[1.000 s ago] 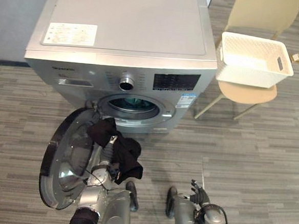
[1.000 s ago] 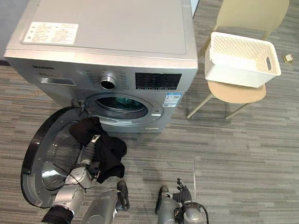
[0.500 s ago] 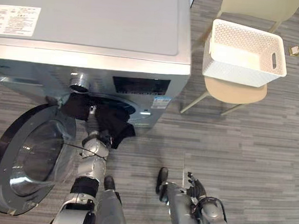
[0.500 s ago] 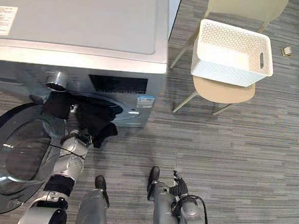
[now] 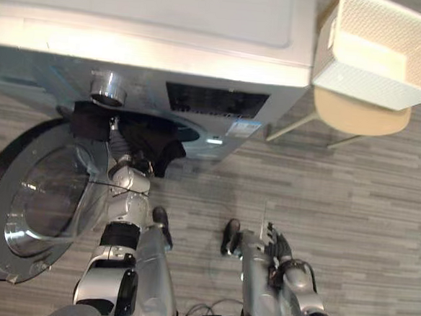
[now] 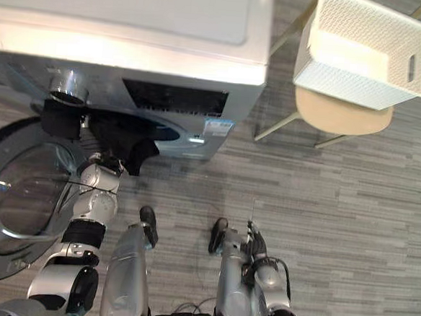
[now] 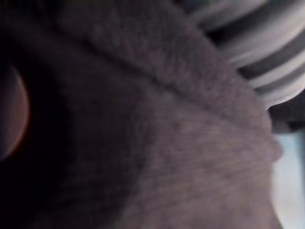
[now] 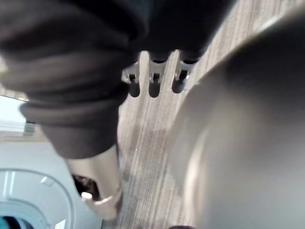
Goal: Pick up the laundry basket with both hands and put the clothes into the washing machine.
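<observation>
A black garment (image 5: pixel 150 143) hangs across the mouth of the silver washing machine (image 5: pixel 155 24), partly inside the drum opening (image 5: pixel 194 134). My left hand (image 5: pixel 122 154) reaches up into it from below and is shut on the cloth, which wraps over its fingers. Dark fabric (image 7: pixel 167 143) lies right against the left wrist view. The round door (image 5: pixel 41 197) stands swung open to the left. My right hand (image 5: pixel 282 244) hangs low over the floor, open and holding nothing, its straight fingers (image 8: pixel 152 83) pointing down. The white laundry basket (image 5: pixel 380 50) sits on a chair to the right of the machine.
The beige chair (image 5: pixel 358 114) under the basket stands close to the machine's right side. The open door juts out over the floor on my left. Grey striped flooring (image 5: pixel 351 211) stretches to the right.
My left hand has carried the black garment from over the open door up to the drum opening. The camera has leaned forward and closer to the machine. The right hand stays low.
</observation>
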`<state>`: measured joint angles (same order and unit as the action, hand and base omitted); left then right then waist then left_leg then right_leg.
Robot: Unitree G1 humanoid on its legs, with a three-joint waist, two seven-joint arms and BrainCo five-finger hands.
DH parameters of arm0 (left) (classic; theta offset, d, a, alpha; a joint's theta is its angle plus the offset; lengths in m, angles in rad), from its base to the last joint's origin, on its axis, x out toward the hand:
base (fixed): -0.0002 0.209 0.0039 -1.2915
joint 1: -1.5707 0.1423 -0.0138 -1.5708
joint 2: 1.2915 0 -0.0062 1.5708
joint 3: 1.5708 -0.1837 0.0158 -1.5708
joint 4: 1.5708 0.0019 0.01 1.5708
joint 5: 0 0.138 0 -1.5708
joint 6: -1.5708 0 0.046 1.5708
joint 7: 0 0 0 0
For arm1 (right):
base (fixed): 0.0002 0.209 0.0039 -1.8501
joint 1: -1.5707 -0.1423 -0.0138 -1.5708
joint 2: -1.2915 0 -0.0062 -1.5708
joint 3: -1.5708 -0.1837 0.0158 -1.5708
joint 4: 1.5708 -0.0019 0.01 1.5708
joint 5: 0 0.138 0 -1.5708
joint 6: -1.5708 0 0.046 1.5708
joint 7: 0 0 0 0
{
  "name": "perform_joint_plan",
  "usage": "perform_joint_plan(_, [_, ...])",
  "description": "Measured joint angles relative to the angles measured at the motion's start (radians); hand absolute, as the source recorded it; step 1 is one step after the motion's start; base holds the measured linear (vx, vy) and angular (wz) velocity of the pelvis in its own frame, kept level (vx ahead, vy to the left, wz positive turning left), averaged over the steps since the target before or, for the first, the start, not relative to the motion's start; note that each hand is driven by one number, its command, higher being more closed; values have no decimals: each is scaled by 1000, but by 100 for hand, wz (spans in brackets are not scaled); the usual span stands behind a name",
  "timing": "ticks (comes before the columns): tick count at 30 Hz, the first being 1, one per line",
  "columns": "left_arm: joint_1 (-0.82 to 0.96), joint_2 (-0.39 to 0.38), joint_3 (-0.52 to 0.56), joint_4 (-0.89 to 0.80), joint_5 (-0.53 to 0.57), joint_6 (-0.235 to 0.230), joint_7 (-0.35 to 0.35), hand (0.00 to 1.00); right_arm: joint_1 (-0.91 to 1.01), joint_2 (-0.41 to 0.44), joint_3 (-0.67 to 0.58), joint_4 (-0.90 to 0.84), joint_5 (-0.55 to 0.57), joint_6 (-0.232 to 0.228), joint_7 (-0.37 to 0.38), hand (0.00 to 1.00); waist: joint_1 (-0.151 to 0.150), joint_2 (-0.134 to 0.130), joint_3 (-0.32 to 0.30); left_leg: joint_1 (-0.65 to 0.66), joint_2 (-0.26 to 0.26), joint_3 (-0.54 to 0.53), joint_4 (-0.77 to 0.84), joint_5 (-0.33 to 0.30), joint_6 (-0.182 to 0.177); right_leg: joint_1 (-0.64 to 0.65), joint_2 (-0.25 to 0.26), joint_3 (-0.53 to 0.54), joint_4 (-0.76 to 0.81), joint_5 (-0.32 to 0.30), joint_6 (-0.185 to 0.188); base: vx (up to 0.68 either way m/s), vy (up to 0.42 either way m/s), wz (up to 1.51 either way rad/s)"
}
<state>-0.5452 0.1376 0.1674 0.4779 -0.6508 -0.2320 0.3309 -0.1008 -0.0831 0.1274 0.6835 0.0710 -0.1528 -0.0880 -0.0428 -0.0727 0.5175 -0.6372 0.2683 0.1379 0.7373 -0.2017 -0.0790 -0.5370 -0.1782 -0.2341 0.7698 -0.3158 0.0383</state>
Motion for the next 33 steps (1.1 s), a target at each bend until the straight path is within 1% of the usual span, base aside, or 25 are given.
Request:
perform_joint_plan(1, [-7, -9, 0, -1, -7, -1, 3, 100, 0, 10, 3, -19, 3, -1, -3, 0, 1, 0, 0, -28, 6, 0, 35, -11, 8, -25, -3, 2, 31, -14, 6, -105, 90, 1])
perform_joint_plan(3, [-22, -45, 2, -32, -7, -6, 22, 100, -21, 44, 23, -82, 32, 1, -10, 0, 4, 3, 2, -143, 15, 1, 166, -69, 29, -138, -33, 19, 165, -70, 13, -131, 52, 4])
perform_joint_plan(4, [-22, -53, 2, -49, -7, -6, 25, 100, -28, 52, 34, -102, 59, -1, -9, 0, 4, 3, 2, -174, 20, 1, 196, -85, 32, -171, -35, 25, 196, -83, 15, -157, 57, -10])
perform_joint_plan(6, [-29, -79, 2, -94, -7, -7, 25, 100, -50, 91, 63, -166, 134, -15, -2, 0, 5, 7, 5, -284, 38, -3, 297, -117, 45, -281, -40, 48, 292, -111, 20, -174, 45, -16])
perform_joint_plan(7, [-40, -93, 2, -111, -7, -5, 26, 100, -64, 106, 80, -197, 242, -31, 9, 0, 5, 11, 8, -340, 43, -11, 341, -129, 50, -338, -53, 54, 339, -118, 19, -179, 44, -10])
perform_joint_plan(8, [-51, -101, 2, -124, -7, -5, 27, 100, -73, 119, 82, -222, 322, -42, 24, 0, 5, 12, 9, -382, 43, -16, 367, -135, 51, -380, -56, 60, 368, -123, 19, -139, 28, -1])
perform_joint_plan(9, [-60, -106, 1, -131, -7, -5, 27, 100, -79, 127, 82, -241, 366, -48, 31, 0, 5, 13, 10, -409, 43, -19, 382, -137, 54, -407, -61, 64, 386, -124, 18, -126, 7, 5])
perform_joint_plan(10, [-82, -108, 1, -136, -7, -5, 30, 100, -97, 142, 84, -262, 486, -70, 49, 0, 5, 16, 13, -458, 43, -26, 409, -138, 55, -453, -67, 68, 415, -128, 20, -92, -5, 6])
perform_joint_plan(12, [-110, -109, 2, -166, -9, -2, 43, 100, -113, 155, 87, -309, 654, -101, 80, 0, 7, 19, 19, -536, 44, -34, 449, -138, 55, -527, -74, 75, 459, -135, 22, -104, -42, 4])
perform_joint_plan(13, [-121, -106, 1, -192, -10, -2, 43, 100, -114, 159, 89, -330, 730, -115, 103, 0, 8, 20, 20, -581, 44, -40, 467, -137, 55, -570, -79, 75, 478, -134, 21, -76, -51, 3])
perform_joint_plan(14, [-128, -103, 1, -200, -11, -2, 43, 100, -114, 159, 87, -335, 768, -118, 116, 0, 8, 20, 20, -602, 44, -42, 476, -137, 56, -587, -81, 75, 488, -135, 20, -32, -34, 4])
perform_joint_plan(15, [-151, -93, 0, -203, -17, -1, 43, 100, -113, 159, 86, -337, 833, -124, 137, 0, 9, 20, 21, -639, 44, -49, 491, -137, 56, -620, -84, 73, 502, -135, 19, -14, -24, 3])
perform_joint_plan(16, [-175, -81, -1, -203, -22, 0, 43, 100, -113, 159, 87, -337, 870, -124, 150, 0, 9, 20, 22, -666, 45, -55, 500, -136, 58, -643, -84, 71, 510, -135, 18, 0, 0, 0])
perform_joint_plan(18, [-233, -48, -5, -202, -26, 7, 43, 100, -112, 159, 87, -337, 916, -123, 175, 0, 9, 20, 23, -712, 45, -60, 516, -133, 63, -685, -86, 71, 525, -135, 18, 0, 0, 0])
perform_joint_plan(20, [-314, 18, -24, -201, 5, 23, 42, 100, -112, 158, 87, -340, 988, -118, 225, 0, 6, 20, 24, -762, 44, -67, 530, -129, 70, -728, -87, 69, 536, -135, 18, 0, 0, 0])
perform_joint_plan(21, [-350, 48, -40, -201, 17, 31, 42, 100, -110, 153, 87, -346, 1004, -118, 235, 0, 6, 19, 24, -779, 44, -69, 530, -127, 72, -741, -88, 66, 536, -135, 18, 0, 0, 0])
perform_joint_plan(23, [-420, 102, -68, -200, 51, 32, 41, 100, -107, 152, 86, -358, 1046, -115, 265, 0, 5, 19, 26, -804, 41, -74, 530, -124, 75, -762, -89, 59, 536, -135, 18, 7, -11, 2])
perform_joint_plan(24, [-464, 135, -94, -200, 67, 33, 42, 100, -107, 151, 85, -358, 1069, -113, 281, 0, 4, 19, 26, -820, 38, -78, 527, -121, 75, -772, -91, 54, 535, -135, 18, 22, -28, 5])
perform_joint_plan(25, [-487, 149, -108, -200, 77, 33, 42, 100, -106, 151, 83, -358, 1074, -112, 290, 0, 4, 19, 26, -826, 36, -79, 525, -120, 74, -778, -93, 52, 534, -135, 18, 20, -24, 12])
perform_joint_plan(26, [-540, 173, -140, -199, 80, 33, 42, 100, -106, 148, 81, -358, 1081, -110, 300, 0, 2, 19, 26, -838, 28, -79, 518, -113, 72, -789, -102, 47, 534, -135, 18, 20, -28, 13])
perform_joint_plan(28, [-629, 210, -190, -194, 106, 35, 43, 100, -107, 141, 81, -363, 1102, -104, 313, 0, 3, 19, 26, -854, 28, -82, 514, -109, 72, -799, -102, 39, 530, -135, 18, 15, -29, 8])
perform_joint_plan(30, [-752, 263, -267, -193, 175, 53, 43, 100, -107, 140, 80, -370, 1116, -94, 333, 0, -1, 19, 26, -865, 27, -77, 498, -97, 80, -806, -103, 32, 517, -134, 17, 9, -27, 6])
perform_joint_plan(32, [-854, 295, -338, -189, 235, 62, 43, 100, -108, 134, 80, -375, 1132, -79, 351, 0, -2, 18, 26, -870, 27, -78, 489, -93, 80, -806, -103, 21, 508, -132, 13, 4, -26, 5])
perform_joint_plan(33, [-917, 310, -369, -180, 248, 63, 41, 100, -108, 133, 80, -377, 1138, -76, 353, 0, -2, 18, 26, -871, 28, -77, 481, -88, 78, -806, -103, 15, 499, -128, 6, 0, 0, 0])
